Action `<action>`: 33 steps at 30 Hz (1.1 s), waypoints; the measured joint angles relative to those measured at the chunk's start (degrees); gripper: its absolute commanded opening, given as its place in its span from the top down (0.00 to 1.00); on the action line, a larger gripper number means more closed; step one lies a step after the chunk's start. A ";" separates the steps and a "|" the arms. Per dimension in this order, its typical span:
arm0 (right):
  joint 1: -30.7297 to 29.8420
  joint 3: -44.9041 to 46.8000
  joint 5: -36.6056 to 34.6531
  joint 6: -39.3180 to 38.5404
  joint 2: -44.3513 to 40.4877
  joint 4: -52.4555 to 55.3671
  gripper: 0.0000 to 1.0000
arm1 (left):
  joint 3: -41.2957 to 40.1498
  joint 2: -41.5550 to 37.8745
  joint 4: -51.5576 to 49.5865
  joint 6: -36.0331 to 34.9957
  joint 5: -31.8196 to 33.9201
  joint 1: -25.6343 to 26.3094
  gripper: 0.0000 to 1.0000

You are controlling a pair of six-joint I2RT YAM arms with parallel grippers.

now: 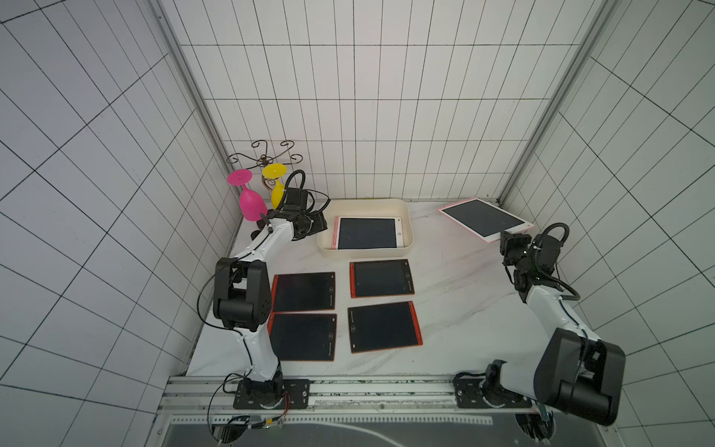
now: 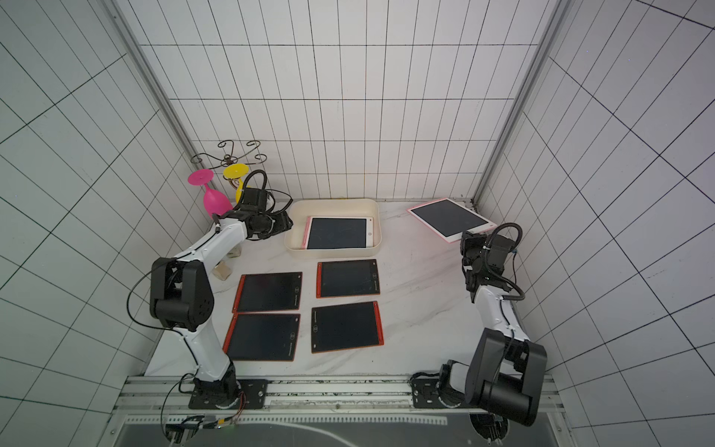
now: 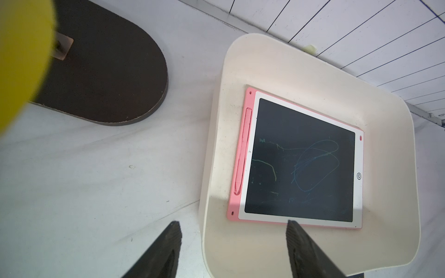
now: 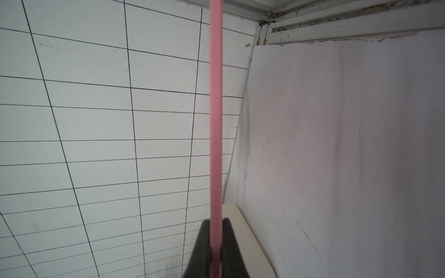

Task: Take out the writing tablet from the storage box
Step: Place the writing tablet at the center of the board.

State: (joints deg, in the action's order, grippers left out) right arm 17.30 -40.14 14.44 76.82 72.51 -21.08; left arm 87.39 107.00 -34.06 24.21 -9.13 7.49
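The storage box [image 1: 363, 253] [image 2: 332, 253] [image 3: 265, 60] is set at the far middle of the marble table [image 1: 464, 309], close to the back wall. Inside it a writing tablet [image 1: 367, 233] [image 2: 337, 233] [image 3: 301, 163] is laid flat, screen up, with a white frame, a pink edge and a pink stylus clipped along one side; faint scribbles are seen on its dark screen in the left wrist view.

A second writing tablet [image 1: 483, 218] [image 2: 450, 218] [image 4: 216, 120] of the same pink-and-white kind is found outside the box, over the far right corner of the table. It is gripped by its near edge in the right gripper [image 1: 508, 236] [image 4: 216, 221], whose jaws are clamped on the thin pink edge. Whether its far end touches the table cannot be told.

The left gripper [image 1: 321, 224] [image 3: 232, 222] is held just beside the box's left wall with its jaws spread apart and nothing between them.

Four dark tablets with red-orange edges [image 1: 303, 292] [image 1: 381, 278] [image 1: 302, 336] [image 1: 383, 327] are laid flat in two rows in front of the box. A pink goblet [image 1: 251, 203] and a yellow goblet [image 1: 276, 193] are hung upside down from a wire rack [image 1: 265, 156] in the far left corner.
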 measured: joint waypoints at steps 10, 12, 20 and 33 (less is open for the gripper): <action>-6.95 4.55 -9.62 3.93 2.91 -4.44 1.00 | -0.37 0.00 0.04 0.46 -0.63 -0.04 0.31; -7.98 4.85 -11.13 4.20 3.78 -5.07 1.00 | -0.42 0.00 0.07 0.48 -0.85 -0.04 0.31; -11.19 6.73 -16.76 5.57 5.51 -6.12 1.00 | -0.42 0.00 0.59 0.92 -1.84 -0.59 0.31; -13.94 6.73 -19.54 7.63 8.55 -7.30 0.69 | -0.52 0.00 0.96 1.79 -3.43 -1.66 0.31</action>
State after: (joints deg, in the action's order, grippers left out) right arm 3.36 -33.41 -5.10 84.44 81.06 -28.38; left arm 86.87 107.00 -33.10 26.00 -12.56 5.82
